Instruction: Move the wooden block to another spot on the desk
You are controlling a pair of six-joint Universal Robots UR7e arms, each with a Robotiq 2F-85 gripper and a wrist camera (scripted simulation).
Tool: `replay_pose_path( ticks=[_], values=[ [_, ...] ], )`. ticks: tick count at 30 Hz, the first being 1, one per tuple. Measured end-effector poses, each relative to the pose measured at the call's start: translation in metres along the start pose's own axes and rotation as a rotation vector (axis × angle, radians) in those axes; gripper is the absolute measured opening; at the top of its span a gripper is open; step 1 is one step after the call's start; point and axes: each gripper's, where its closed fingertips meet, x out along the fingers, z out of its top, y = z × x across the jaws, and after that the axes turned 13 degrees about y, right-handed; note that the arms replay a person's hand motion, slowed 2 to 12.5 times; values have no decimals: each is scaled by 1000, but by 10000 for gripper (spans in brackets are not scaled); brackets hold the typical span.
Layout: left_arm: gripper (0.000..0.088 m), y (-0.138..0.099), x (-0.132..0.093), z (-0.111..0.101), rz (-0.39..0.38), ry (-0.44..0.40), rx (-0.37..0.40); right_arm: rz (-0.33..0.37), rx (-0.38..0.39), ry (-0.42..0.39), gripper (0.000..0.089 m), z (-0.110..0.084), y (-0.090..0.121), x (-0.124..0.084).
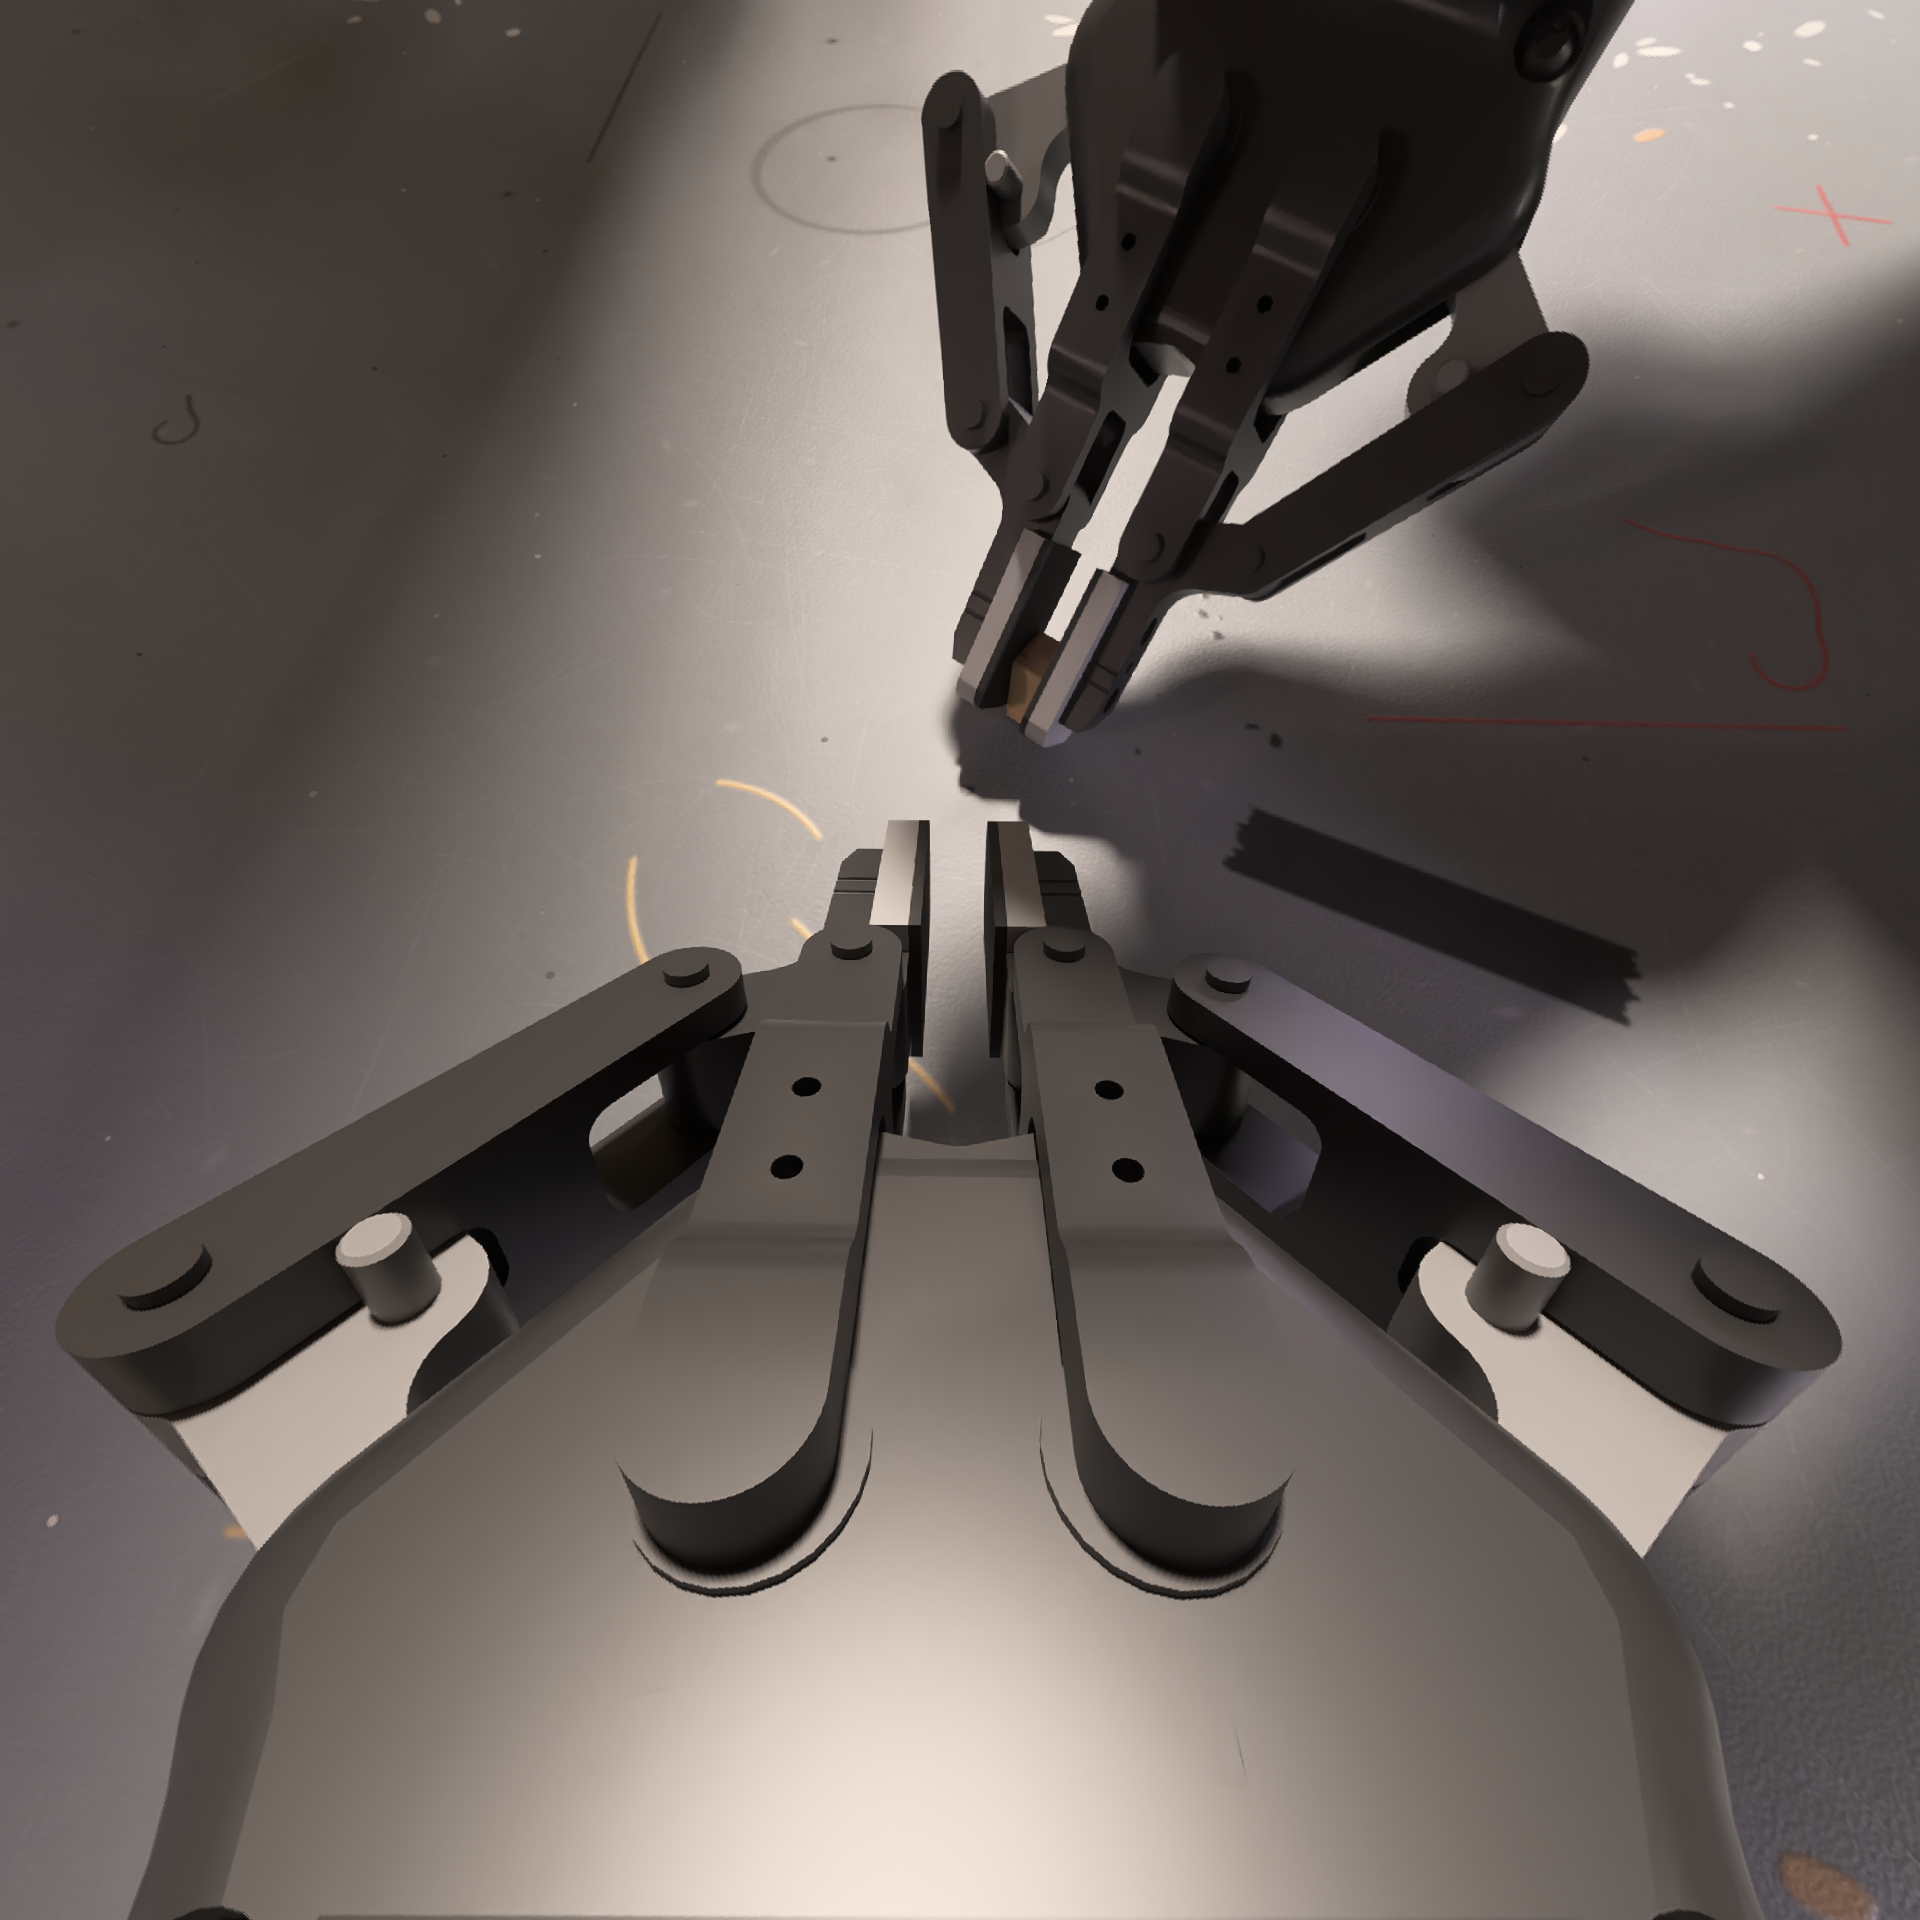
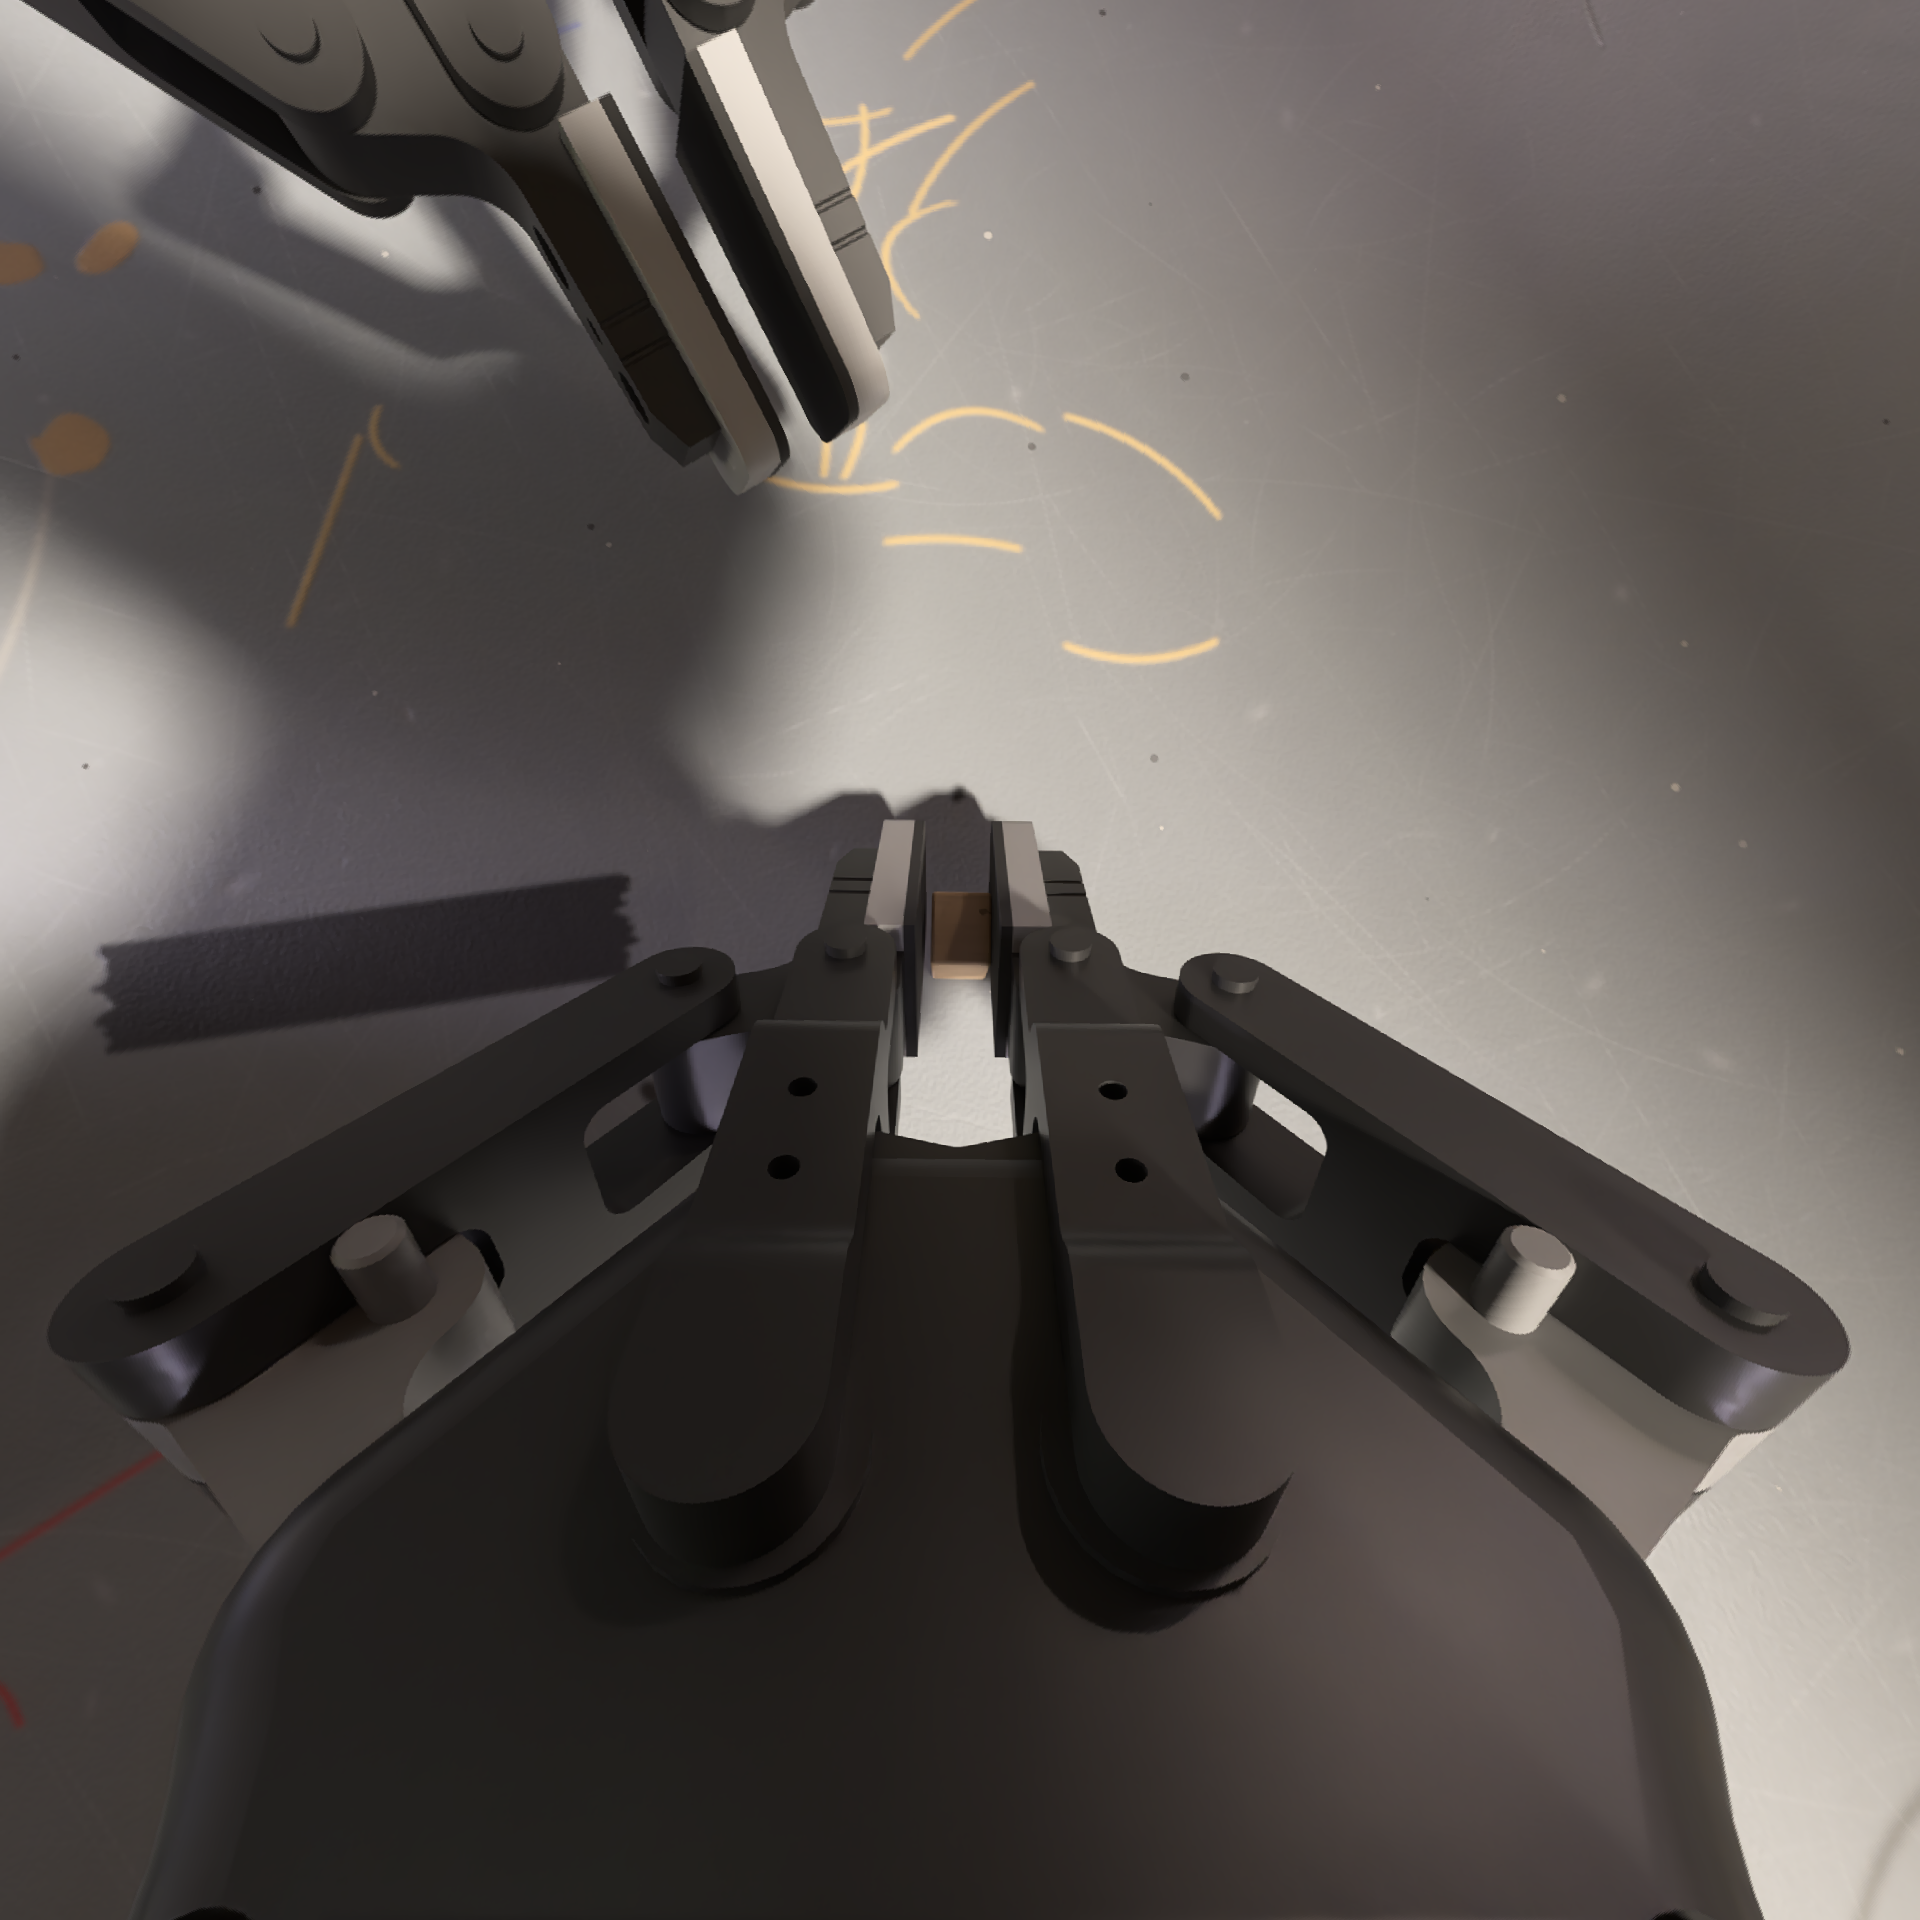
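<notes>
The small wooden block [image 2: 958, 935] sits between the pads of my right gripper [image 2: 957, 831], which is shut on it. In the left wrist view the same right gripper [image 1: 1023, 707] points down at the grey desk [image 1: 416, 623] with the block [image 1: 1029, 681] at its tips, at or just above the surface. My left gripper [image 1: 958, 831] is closed to a narrow gap with nothing in it. It hovers a short way in front of the right gripper's tips. It also shows in the right wrist view [image 2: 800, 447] at the upper left.
A dark strip of tape [image 1: 1434, 914] lies on the desk beside the grippers and also shows in the right wrist view [image 2: 364, 961]. Orange scribbles [image 2: 1039, 478], red pen marks [image 1: 1766, 623] and a drawn circle [image 1: 842, 166] mark the flat surface.
</notes>
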Motion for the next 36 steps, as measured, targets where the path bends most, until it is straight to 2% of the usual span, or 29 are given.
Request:
replay_pose_path(
  ticks=[7, 12, 18, 23, 29, 36],
  values=[
    [96, -1, 0, 0, -2, -4, 3, -4, 4, -16, 92, -11, -5, -17],
    [96, -1, 1, 2, -4, -10, 6, -25, -10, -10, 92, -28, -15, -30],
    [95, -3, 3, 8, -23, -33, 10, -32, -88, 14, 92, -35, -21, -36],
    [94, -4, 5, 18, -46, -47, 18, -38, -184, 51, 92, -33, -24, -32],
    [94, 2, 14, 27, -27, -8, 65, -33, -274, 86, 92, -31, -27, -24],
    [94, 3, 24, 34, -15, 22, 114, -15, -325, 87, 92, -25, -26, -22]
  ],
)
